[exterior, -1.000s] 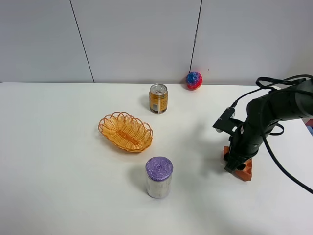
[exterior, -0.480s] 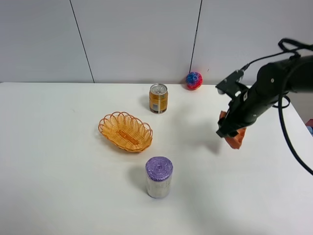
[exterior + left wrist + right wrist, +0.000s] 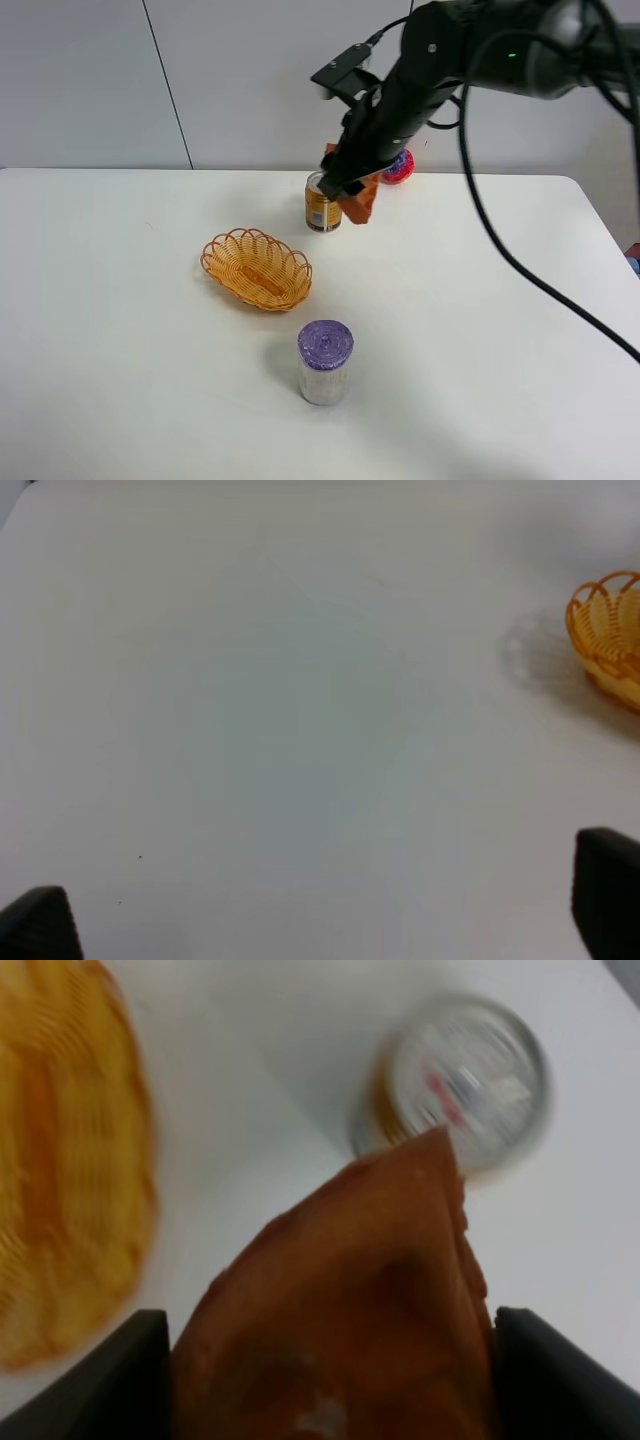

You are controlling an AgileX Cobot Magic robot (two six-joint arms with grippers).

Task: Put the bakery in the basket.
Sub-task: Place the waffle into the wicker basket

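The right gripper (image 3: 349,189) was clamped on the bakery (image 3: 362,208), holding it high over the can (image 3: 320,213) — short of the basket (image 3: 256,268) — presumably to clear the can on the way across, while the left gripper (image 3: 320,920) sat spread wide with nothing in it.

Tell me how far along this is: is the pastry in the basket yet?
Not yet. Done: the right gripper is shut on the pastry and holds it off the table, by the can. In hand: the carry. Left: bring it over the basket, which holds nothing, and release.
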